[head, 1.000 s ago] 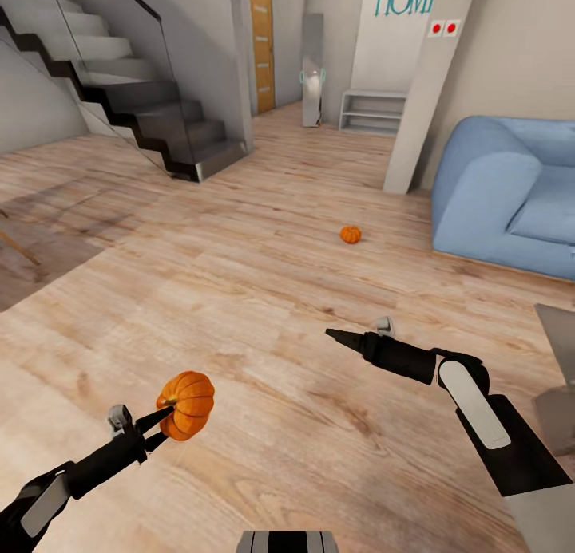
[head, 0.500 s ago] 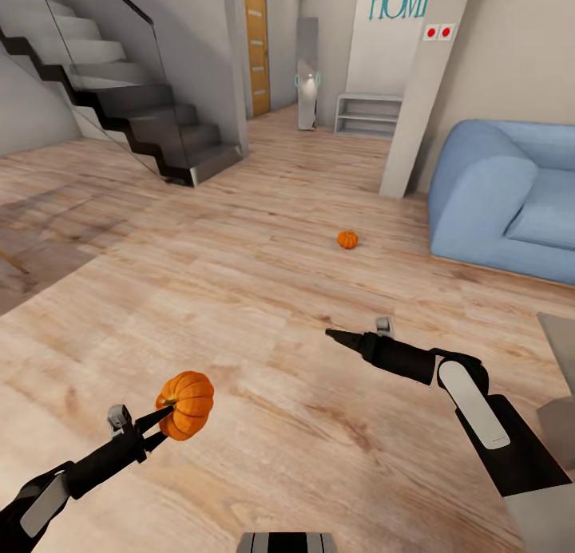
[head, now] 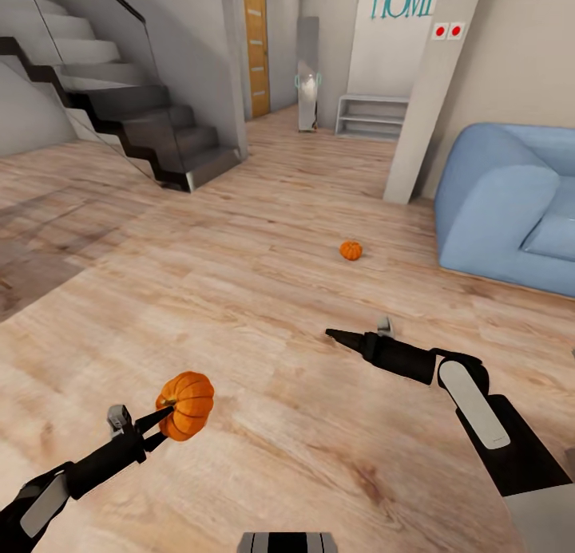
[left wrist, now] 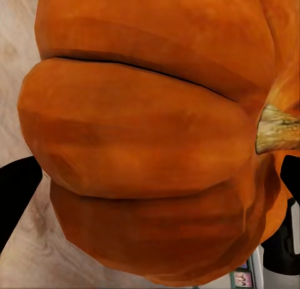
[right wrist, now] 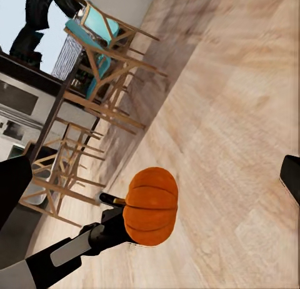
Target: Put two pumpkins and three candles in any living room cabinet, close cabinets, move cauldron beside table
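Observation:
An orange pumpkin (head: 187,404) hangs above the wood floor at the lower left, with my left gripper (head: 166,416) shut on it. In the left wrist view this pumpkin (left wrist: 150,139) sits between the dark fingers (left wrist: 15,195). The right wrist view catches the same pumpkin (right wrist: 150,205) from the side. A second, smaller pumpkin (head: 350,250) lies on the floor ahead, near the sofa. My right gripper (head: 331,333) hovers over the floor right of centre, open and holding nothing, its fingers (right wrist: 12,189) spread wide. The candles, cauldron and cabinet are out of view.
A blue sofa (head: 511,210) stands at the right, and a white pillar (head: 427,98) rises beside it. Dark stairs (head: 136,114) climb at the left. White open shelving (head: 371,116) and a door (head: 257,46) are far back. Wooden chairs with teal seats (right wrist: 100,45) stand off to the side.
The whole picture has shifted, so the camera moved: the floor pumpkin and sofa sit slightly lower and further right. Both arms keep their pose, and the left gripper still holds its pumpkin.

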